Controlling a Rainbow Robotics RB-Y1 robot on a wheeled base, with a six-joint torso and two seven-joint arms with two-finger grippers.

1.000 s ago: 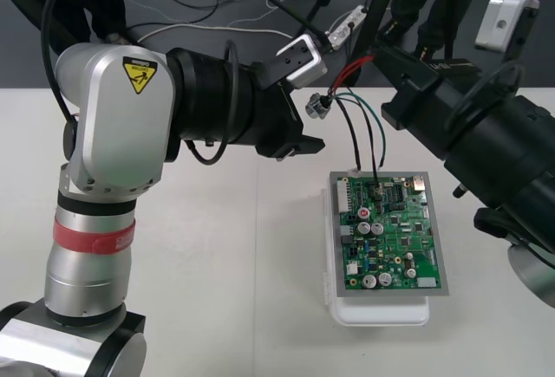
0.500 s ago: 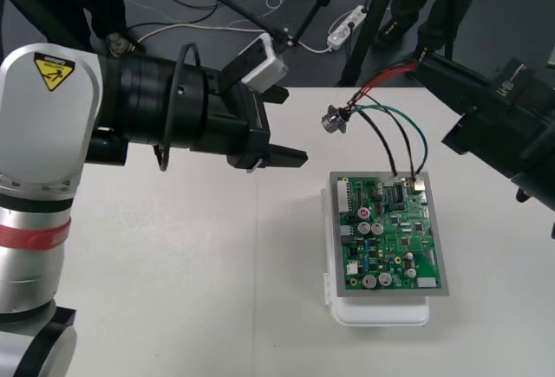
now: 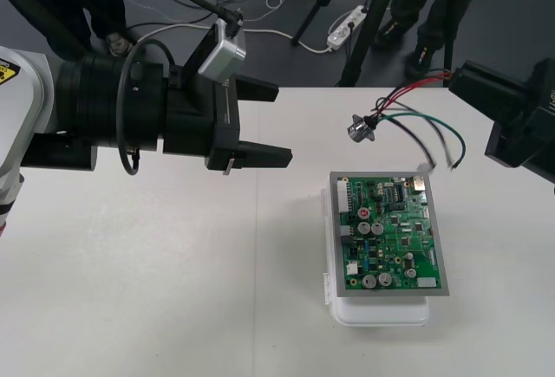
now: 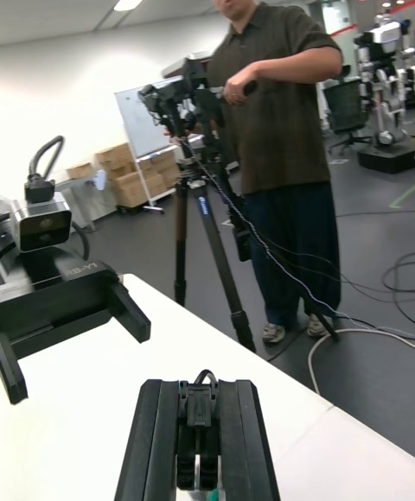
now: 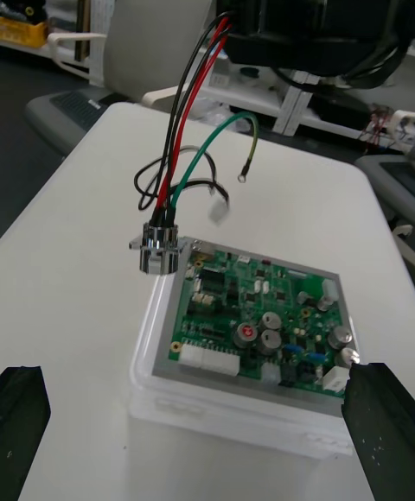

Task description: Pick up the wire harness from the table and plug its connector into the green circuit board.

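Note:
My right gripper (image 3: pixel 454 79) hangs above the table's far right, shut on the wire harness's (image 3: pixel 408 117) red and black wires (image 4: pixel 205 390). The round metal socket (image 3: pixel 359 130) dangles to the left of the wires. The small plug (image 5: pixel 218 210) and a green lead hang free over the far edge of the green circuit board (image 3: pixel 390 234), not in it. My left gripper (image 3: pixel 282 124) is open, level, left of the board and pointing toward the socket (image 5: pixel 160 246). Its fingers (image 5: pixel 379 428) stand far apart.
The board sits on a white base (image 3: pixel 381 310) right of the table's middle. Cables, a power strip and tripod legs lie on the dark floor beyond the table's far edge (image 3: pixel 303 88). Bare table spreads left of and in front of the board.
The right gripper has drawn back to the right, lifting the harness so its wire ends swing off the board's far edge. The left gripper has pulled back to the left.

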